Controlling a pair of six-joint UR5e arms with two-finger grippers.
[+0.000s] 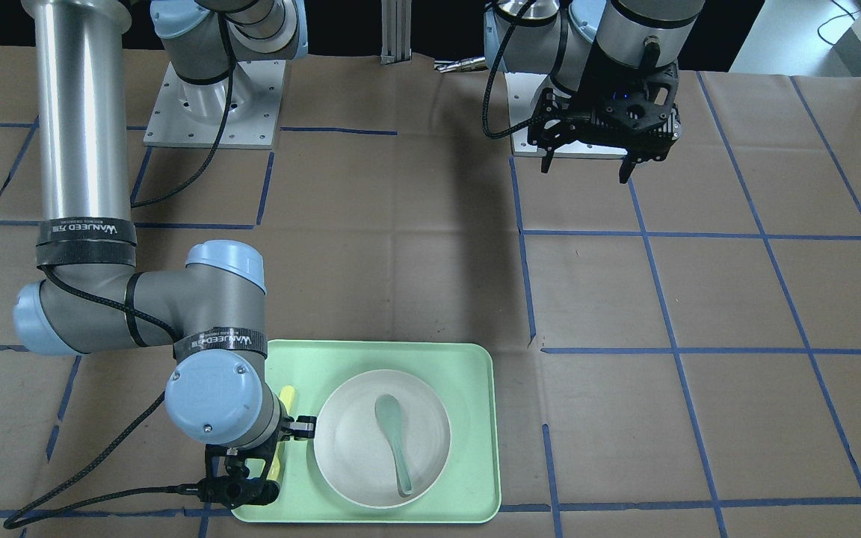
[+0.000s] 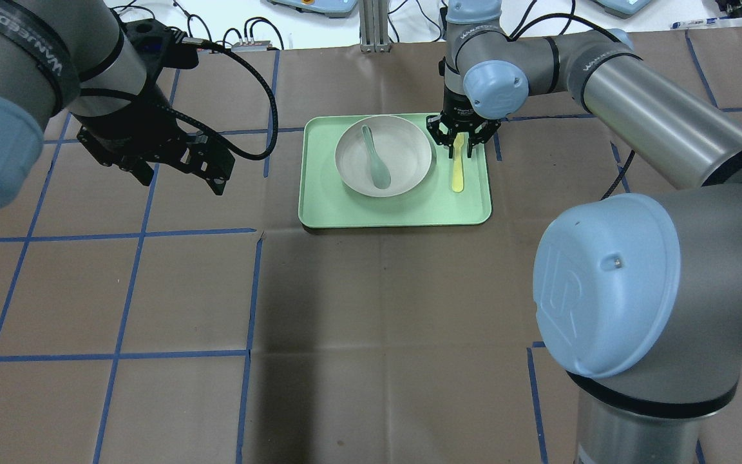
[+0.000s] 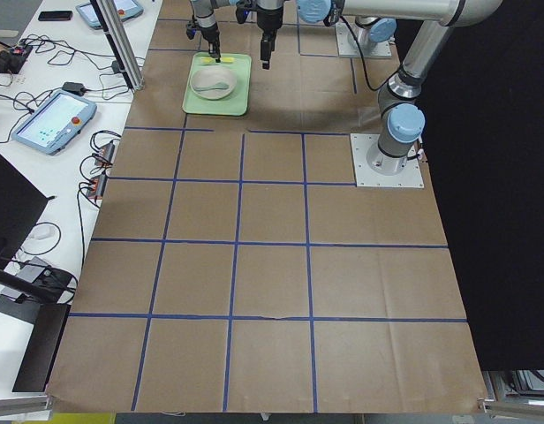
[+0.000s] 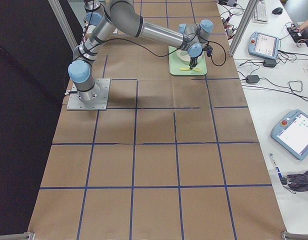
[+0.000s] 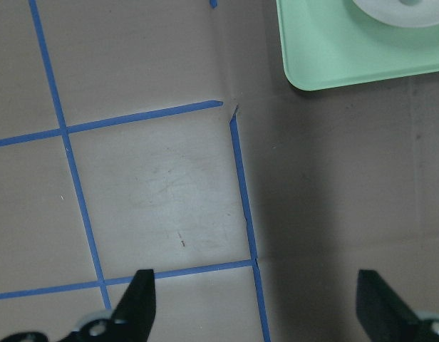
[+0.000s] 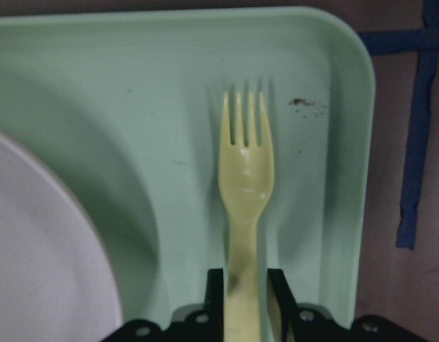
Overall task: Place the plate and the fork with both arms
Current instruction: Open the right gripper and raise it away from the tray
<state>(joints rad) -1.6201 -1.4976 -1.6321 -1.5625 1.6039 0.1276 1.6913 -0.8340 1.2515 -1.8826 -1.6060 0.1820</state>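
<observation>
The off-white plate (image 2: 409, 161) sits on the mint-green tray (image 2: 397, 209) with a grey-green spoon (image 2: 376, 158) lying in it. The pale-yellow fork (image 2: 458, 174) lies on the tray to the plate's right. My right gripper (image 2: 455, 140) stands over the fork's far part. In the right wrist view its fingers (image 6: 214, 288) are slightly open around the fork's handle (image 6: 246, 178), tines pointing away. The plate's rim (image 6: 34, 249) is just left of it. My left gripper (image 2: 171, 161) is open and empty above the table, left of the tray; it also shows in the left wrist view (image 5: 259, 306).
The table is covered in brown paper with a blue tape grid. The tray's corner (image 5: 348, 57) lies ahead and right of the left gripper. In the front-facing view the right arm's elbow (image 1: 139, 314) hangs over the table beside the tray (image 1: 400, 359).
</observation>
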